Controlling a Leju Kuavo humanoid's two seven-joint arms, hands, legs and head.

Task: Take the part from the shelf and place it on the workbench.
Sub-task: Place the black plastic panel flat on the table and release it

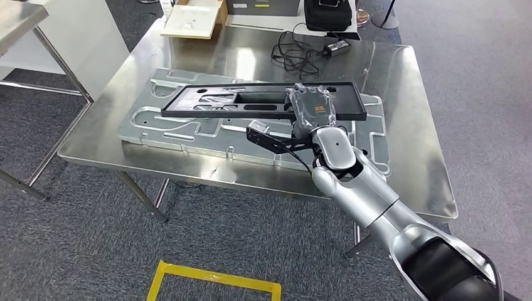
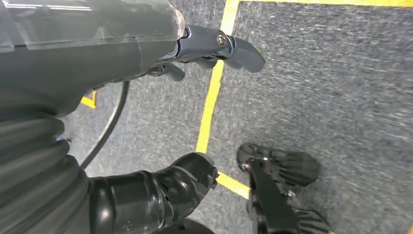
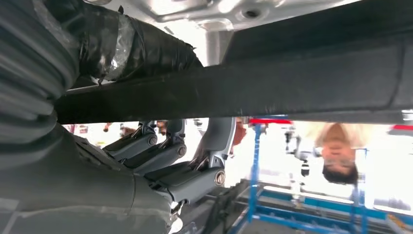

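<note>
From the head view, the right hand (image 1: 312,108) reaches over the steel workbench (image 1: 401,81) and grips the near long edge of the black part (image 1: 263,100), a flat rectangular frame with cut-outs. The part lies above a large silver stamped panel (image 1: 188,135) that rests flat on the workbench; whether the part touches the panel or is held just clear of it cannot be told. At the far end of the workbench sit a tangled black cable (image 1: 304,53), an open cardboard box (image 1: 193,19) and a black case (image 1: 327,14). Yellow tape (image 1: 213,279) marks the grey carpet in front of the table. In the left wrist view, the left hand (image 2: 160,122) hangs over the carpet with its thumb (image 2: 165,192) and fingers (image 2: 229,46) apart and nothing between them; yellow tape (image 2: 212,97) runs across the floor below it. In the right wrist view, the right hand (image 3: 165,161) has its thumb (image 3: 141,46) on one face of the part (image 3: 292,92) and its fingers (image 3: 190,178) curled against the other, clamping the dark bar. Beyond it stand a person (image 3: 336,151) and blue racking (image 3: 255,165).
</note>
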